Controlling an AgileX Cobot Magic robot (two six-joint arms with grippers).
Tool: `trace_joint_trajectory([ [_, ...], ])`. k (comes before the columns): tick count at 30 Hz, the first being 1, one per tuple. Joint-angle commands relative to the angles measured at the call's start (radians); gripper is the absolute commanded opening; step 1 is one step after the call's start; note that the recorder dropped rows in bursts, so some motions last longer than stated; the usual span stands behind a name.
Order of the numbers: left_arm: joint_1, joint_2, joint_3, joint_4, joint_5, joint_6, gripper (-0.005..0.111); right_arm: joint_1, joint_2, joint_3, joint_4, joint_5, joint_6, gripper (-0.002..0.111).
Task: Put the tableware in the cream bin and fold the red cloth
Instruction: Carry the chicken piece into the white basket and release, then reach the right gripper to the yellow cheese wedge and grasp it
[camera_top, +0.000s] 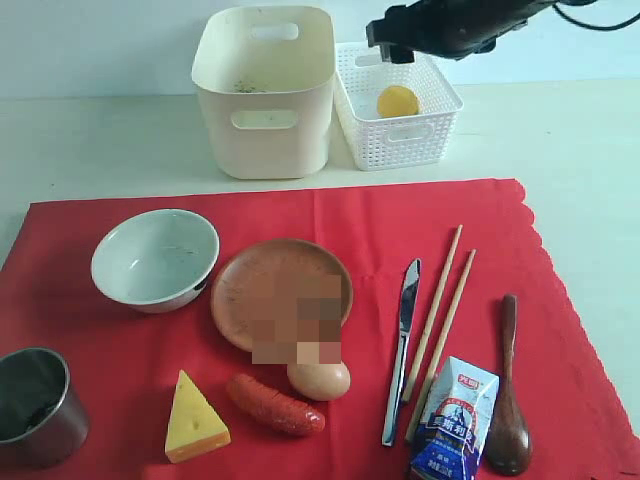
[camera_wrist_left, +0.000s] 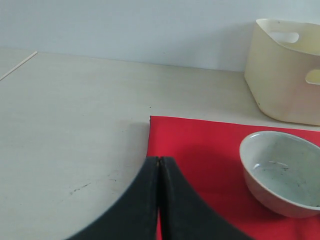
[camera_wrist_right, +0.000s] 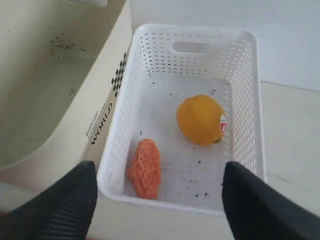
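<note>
While the large red cloth (camera_top: 330, 215) with a scalloped edge lies flat and unfolded on the pale tabletop (camera_top: 90, 140), the exterior view shows all the tableware resting on it: the pale green-white bowl (camera_top: 155, 258), the round brown plate (camera_top: 265, 285), the steel cup (camera_top: 35, 405), the silver table knife (camera_top: 402, 350), the pair of wooden chopsticks (camera_top: 440, 310) and the dark wooden spoon (camera_top: 508, 390). The tall cream plastic bin (camera_top: 265, 90) stands behind the cloth, just beside the white lattice basket (camera_top: 425, 130). The right gripper (camera_top: 392, 45) hangs over this basket.

In the left wrist view, the left gripper (camera_wrist_left: 159, 162) has its black fingers pressed together on nothing, above the edge of the cloth and near the bowl.

In the right wrist view, the right gripper is spread wide and holds nothing. It is above the basket, which contains a yellow lemon (camera_wrist_right: 200, 120) and a rough orange-red piece (camera_wrist_right: 144, 167).
</note>
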Motion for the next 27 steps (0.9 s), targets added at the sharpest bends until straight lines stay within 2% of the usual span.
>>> trace_joint_trajectory([
  [1,0.001,-0.006,-0.001,-0.005,-0.006,0.004,0.001,0.000,-0.089,-0.005,-0.009,0.124,-0.002,0.053],
  [9,0.001,-0.006,-0.001,-0.005,-0.006,0.004,0.001,0.000,-0.202,-0.001,-0.006,0.308,-0.009,0.017],
  [14,0.001,-0.006,-0.001,-0.005,-0.006,0.004,0.001,0.001,-0.292,0.069,0.016,0.328,-0.009,0.000],
  [19,0.001,-0.006,-0.001,-0.005,-0.006,0.004,0.001,0.028,-0.377,0.183,0.060,0.321,-0.069,0.000],
  [27,0.001,-0.006,-0.001,-0.005,-0.006,0.004,0.001,0.176,-0.436,0.329,0.068,0.325,-0.074,0.000],
])
